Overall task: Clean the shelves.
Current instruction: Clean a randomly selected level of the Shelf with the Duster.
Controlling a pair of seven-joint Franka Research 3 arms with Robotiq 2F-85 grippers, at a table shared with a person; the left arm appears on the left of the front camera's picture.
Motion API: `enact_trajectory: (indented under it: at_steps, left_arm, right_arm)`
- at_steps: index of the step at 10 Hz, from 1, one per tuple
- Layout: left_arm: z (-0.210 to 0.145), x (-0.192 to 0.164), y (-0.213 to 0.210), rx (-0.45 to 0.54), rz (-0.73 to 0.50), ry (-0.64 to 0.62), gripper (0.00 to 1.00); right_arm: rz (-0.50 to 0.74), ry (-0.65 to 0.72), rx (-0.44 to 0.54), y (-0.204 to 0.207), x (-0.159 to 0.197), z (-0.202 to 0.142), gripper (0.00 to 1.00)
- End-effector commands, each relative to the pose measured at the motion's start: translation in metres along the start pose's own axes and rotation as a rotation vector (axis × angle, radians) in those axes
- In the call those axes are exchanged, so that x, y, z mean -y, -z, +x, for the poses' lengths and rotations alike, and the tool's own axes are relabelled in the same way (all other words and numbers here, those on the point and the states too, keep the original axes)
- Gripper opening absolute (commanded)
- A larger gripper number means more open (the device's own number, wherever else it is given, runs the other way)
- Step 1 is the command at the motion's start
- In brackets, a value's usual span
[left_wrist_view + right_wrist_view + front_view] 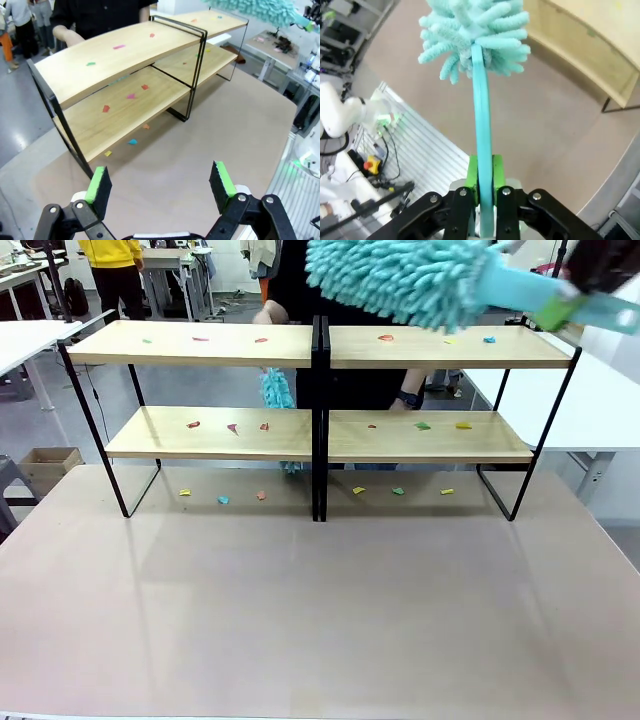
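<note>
The shelves [320, 350] stand across the far half of the table as two joined two-tier units of light wood on black frames, also seen in the left wrist view [125, 60]. Small coloured paper scraps [386, 337] lie on both tiers. My right gripper [558, 310] hangs in front of the right unit, higher than its top board, shut on the flat handle [481, 150] of a fluffy teal duster [400, 275]. The duster head [475, 35] points away from the fingers. My left gripper [160, 181] is open and holds nothing, hovering over the table in front of the left unit.
A person in black stands behind the shelves, one hand [270, 312] at the top board, with a second teal duster [277, 390] behind the lower tier. More scraps [223, 500] lie on the table [320, 620] under the shelves. White tables [600, 410] flank both sides.
</note>
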State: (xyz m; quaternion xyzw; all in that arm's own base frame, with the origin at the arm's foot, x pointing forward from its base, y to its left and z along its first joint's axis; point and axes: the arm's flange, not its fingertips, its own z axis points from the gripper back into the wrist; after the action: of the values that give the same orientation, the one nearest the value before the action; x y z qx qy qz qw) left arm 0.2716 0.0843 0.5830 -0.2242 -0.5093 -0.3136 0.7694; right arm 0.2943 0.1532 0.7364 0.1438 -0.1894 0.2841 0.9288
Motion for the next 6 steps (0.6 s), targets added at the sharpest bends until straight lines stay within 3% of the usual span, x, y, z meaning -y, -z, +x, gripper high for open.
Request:
enact_trajectory:
  at_steps: [1,3,6]
  left_arm:
    - [0.000,0.000,0.001,-0.002,0.000,0.001,1.00]
    - [0.000,0.000,0.001,-0.002,0.000,0.001,1.00]
    - [0.000,0.000,0.001,-0.002,0.000,0.001,1.00]
  right_arm:
    - [-0.059,0.020,-0.003,0.020,-0.007,0.064,0.13]
    - [-0.109,0.076,0.056,0.052,-0.020,0.103,0.13]
    - [-0.140,0.093,-0.026,0.100,-0.049,0.135,0.13]
